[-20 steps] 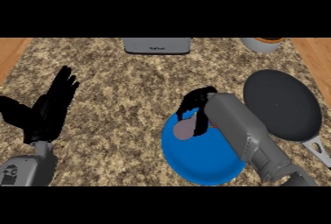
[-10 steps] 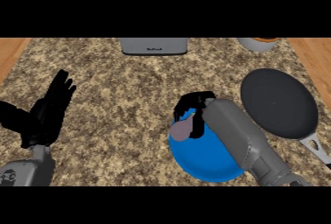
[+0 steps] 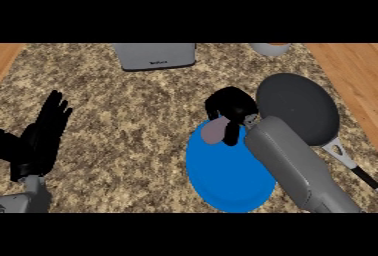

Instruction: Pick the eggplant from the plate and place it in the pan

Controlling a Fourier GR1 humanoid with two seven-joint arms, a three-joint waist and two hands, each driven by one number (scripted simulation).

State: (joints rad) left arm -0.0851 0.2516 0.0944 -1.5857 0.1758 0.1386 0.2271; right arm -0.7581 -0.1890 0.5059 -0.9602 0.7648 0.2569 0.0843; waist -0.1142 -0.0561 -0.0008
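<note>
**Fingers (image 3: 233, 135) curled round the eggplant (image 3: 214, 131) at the blue plate (image 3: 229, 182)**

In the head view, the fingers of the right hand (image 3: 232, 106) are bent and curled round the eggplant. The eggplant shows as a small, pale purple lump peeking out under the black hand. One finger hangs down in front of it, and the hand hides most of it. The eggplant is at the top edge of the plate, on the side away from the pan (image 3: 299, 102). I cannot tell if it touches the plate or is just above it. It is not in the pan.

The pan is dark grey and round. It lies just to the right of the plate, very close to the right hand. Its handle (image 3: 344, 159) points down and to the right. The right arm (image 3: 295, 172) is grey. It comes up from the bottom edge and lies across the right side of the plate.

The left hand (image 3: 40, 137) is at the left edge, well apart from the plate. Its fingers are straight, point up and are a little spread. It holds nothing. A bit of the left arm (image 3: 26, 200) shows below it.

Everything lies on a speckled brown counter (image 3: 125, 110). At the far edge stands a grey box (image 3: 155, 56). To the right of it is a pale bowl (image 3: 269, 48), cut off by the top of the view.
</note>
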